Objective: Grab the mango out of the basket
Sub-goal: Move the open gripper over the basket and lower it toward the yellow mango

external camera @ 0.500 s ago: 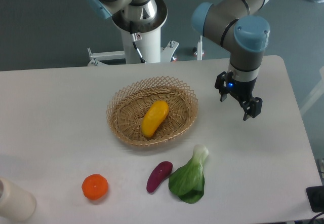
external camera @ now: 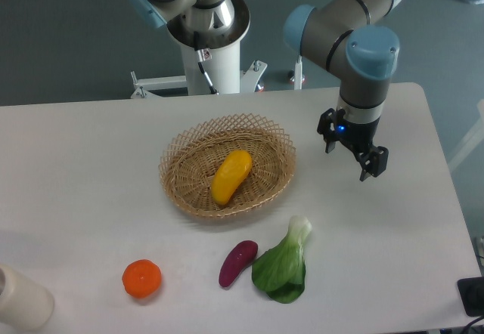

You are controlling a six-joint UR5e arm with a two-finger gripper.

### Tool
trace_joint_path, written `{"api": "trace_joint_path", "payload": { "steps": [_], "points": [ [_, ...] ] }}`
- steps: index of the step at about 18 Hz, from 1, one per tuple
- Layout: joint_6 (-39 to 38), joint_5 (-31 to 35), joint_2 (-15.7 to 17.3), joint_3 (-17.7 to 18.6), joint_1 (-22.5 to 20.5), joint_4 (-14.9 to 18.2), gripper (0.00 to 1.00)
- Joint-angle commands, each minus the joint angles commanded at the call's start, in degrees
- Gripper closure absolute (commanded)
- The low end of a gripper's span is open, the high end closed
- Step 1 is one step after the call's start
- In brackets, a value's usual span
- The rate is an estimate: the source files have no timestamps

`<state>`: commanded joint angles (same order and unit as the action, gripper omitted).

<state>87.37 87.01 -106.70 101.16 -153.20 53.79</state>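
A yellow-orange mango lies at a slant in the middle of the round tan wicker basket at the centre of the white table. My gripper hangs to the right of the basket, just past its rim and above the tabletop. Its two dark fingers are spread apart with nothing between them.
In front of the basket lie a purple eggplant, a green bok choy and a round orange fruit. A pale cylinder stands at the front left corner. The table's back edge runs close behind the arm.
The gripper has hardly moved. The mango and the other produce have not moved.
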Motion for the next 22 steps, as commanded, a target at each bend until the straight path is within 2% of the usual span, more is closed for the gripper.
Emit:
{"api": "trace_joint_path", "payload": {
  "steps": [4, 8, 17, 18, 22],
  "points": [
    [-2.3, 0.3, 0.0, 0.5, 1.6, 0.1, 0.00],
    [-11.1, -0.1, 0.3, 0.7, 3.8, 0.3, 0.00],
    [-20.2, 0.3, 0.1, 2.5, 10.4, 0.9, 0.00],
    [-22.6, 0.3, 0.5, 3.8, 12.3, 1.1, 0.00],
    [-23.6, 0.3, 2.3, 7.2, 14.1, 3.5, 0.00]
  ]
}}
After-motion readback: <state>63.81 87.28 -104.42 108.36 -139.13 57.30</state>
